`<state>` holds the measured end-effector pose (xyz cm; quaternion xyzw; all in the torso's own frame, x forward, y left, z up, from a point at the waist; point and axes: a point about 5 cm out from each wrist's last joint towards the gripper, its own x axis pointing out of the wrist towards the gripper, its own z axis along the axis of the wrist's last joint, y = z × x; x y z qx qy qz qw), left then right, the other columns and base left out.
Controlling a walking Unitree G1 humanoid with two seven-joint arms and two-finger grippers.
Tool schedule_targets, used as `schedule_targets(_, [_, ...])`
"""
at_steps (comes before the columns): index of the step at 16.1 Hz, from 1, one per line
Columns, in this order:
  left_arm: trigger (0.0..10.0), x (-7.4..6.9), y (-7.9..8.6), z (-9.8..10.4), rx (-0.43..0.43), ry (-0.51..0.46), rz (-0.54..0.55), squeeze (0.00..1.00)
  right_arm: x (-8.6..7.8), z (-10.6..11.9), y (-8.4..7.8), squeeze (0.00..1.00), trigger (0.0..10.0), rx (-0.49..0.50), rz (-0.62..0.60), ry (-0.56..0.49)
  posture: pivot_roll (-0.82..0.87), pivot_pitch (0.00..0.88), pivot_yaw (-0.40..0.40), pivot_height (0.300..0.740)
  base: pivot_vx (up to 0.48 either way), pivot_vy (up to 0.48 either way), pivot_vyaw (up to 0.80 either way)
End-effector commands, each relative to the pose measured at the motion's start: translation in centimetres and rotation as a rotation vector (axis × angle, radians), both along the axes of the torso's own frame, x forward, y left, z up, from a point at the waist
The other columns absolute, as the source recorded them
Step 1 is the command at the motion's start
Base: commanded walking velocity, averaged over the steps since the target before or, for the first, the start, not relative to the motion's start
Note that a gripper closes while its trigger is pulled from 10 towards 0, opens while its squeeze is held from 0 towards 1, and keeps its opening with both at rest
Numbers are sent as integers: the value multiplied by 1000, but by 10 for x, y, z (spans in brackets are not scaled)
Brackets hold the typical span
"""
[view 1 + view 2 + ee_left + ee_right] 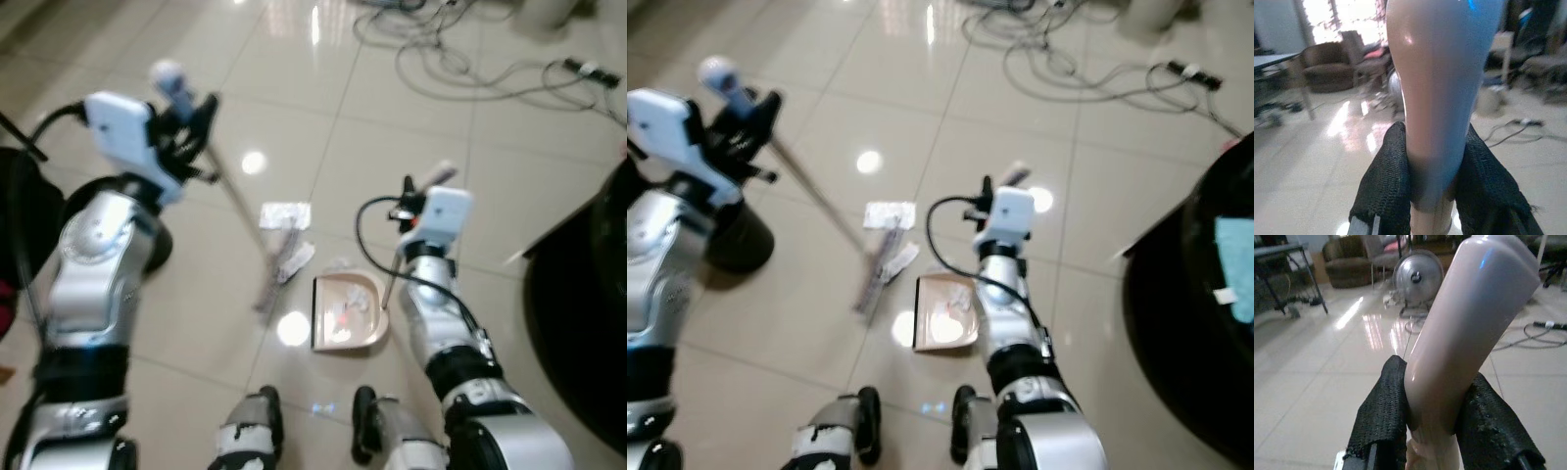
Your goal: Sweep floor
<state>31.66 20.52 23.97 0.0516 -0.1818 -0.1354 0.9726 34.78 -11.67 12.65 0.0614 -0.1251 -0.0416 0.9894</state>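
Currently: sweep-into-pan step judged in hand | left gripper (1432, 196) is clamped on broom handle (230, 196), broom head (279, 264) beside paper scraps (285, 214) | right gripper (1432, 428) is clamped on dustpan handle (1469, 328), dustpan (348, 311) flat on floor | next: scraps to be pushed toward pan | count: one broom, one dustpan

My left gripper (191, 117) is up high on my left, fingers (1386, 191) squeezed tight. My right gripper (423, 186) is lower, out in front, fingers (1382, 423) squeezed tight too.
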Motion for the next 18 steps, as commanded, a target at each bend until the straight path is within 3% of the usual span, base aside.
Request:
schedule_targets(1, [10000, -9, 10, -7, 18, 33, 59, 0, -2, 14, -7, 0, 10000, 36, 4, -66, 201, 163, -38, 740, 0, 0, 0])
schedule_targets(5, [10000, -32, 15, -34, 69, 149, 125, 0, -16, 50, -27, 0, 10000, 109, 27, -139, 154, 132, -57, 740, 0, 0, 0])
schedule_targets(8, [10000, -42, 14, -53, 111, 218, 175, 0, -24, 79, -38, 0, 10000, 27, 104, -56, 117, 117, -86, 740, 0, 0, 0])
schedule_targets(11, [10000, -60, 13, -64, 116, 262, 223, 0, -35, 117, -48, 0, 10000, 55, 163, -24, 117, 116, -91, 740, 0, 0, 0])
schedule_targets(14, [10000, -70, 11, -64, 102, 280, 246, 0, -41, 132, -43, 0, 10000, 107, 184, -35, 152, 116, -74, 740, 0, 0, 267])
schedule_targets(18, [10000, -65, -4, -68, 105, 295, 205, 0, -42, 141, -35, 0, 10000, 133, 193, -44, 161, 103, -56, 740, 0, 0, 800])
